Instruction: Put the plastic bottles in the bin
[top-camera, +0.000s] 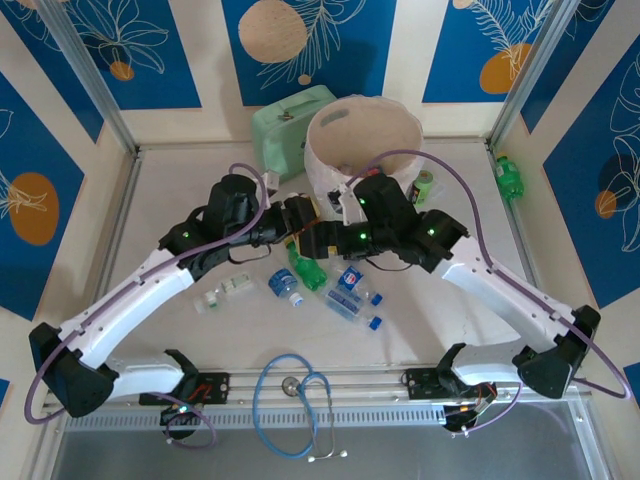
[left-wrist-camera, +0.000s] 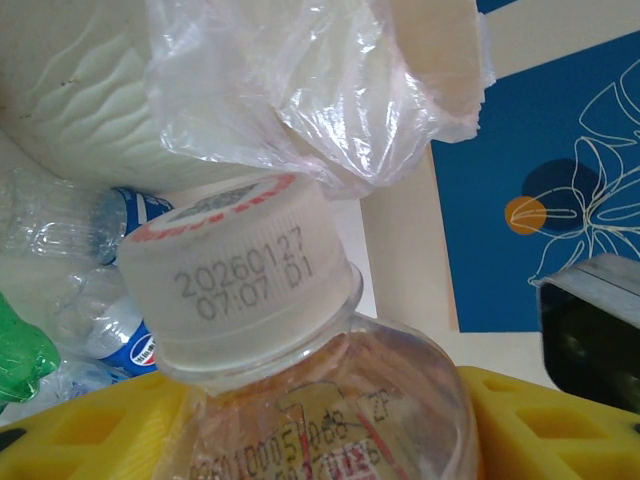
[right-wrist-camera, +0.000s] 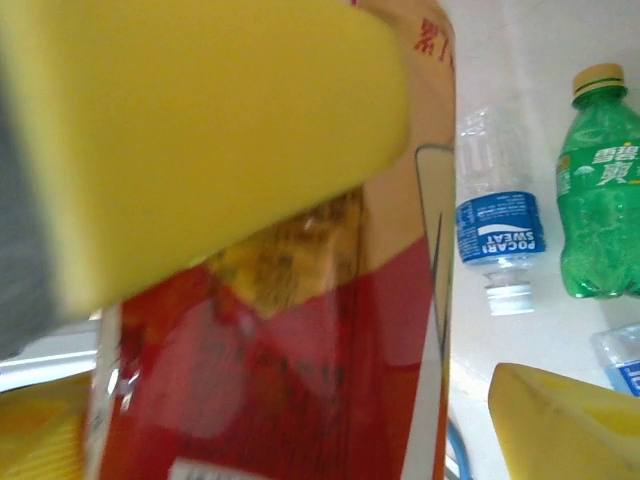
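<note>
My left gripper is partly open around a clear plastic bottle with a white cap, gripped at the shoulder between both yellow fingers. It is held beside the bin's ribbed wall, under the bag's overhang. The bin is the pale round bucket at the back. My right gripper meets the left one there. A red-and-orange labelled bottle, seemingly the same one, stands between its open fingers. One pad lies against it and a gap shows at the other pad. More bottles lie below: a green one and blue-labelled ones.
A mint-green case stands left of the bin and a dark-green can to its right. Another green bottle sits at the far right edge. A blue stethoscope lies at the near edge between the arm bases.
</note>
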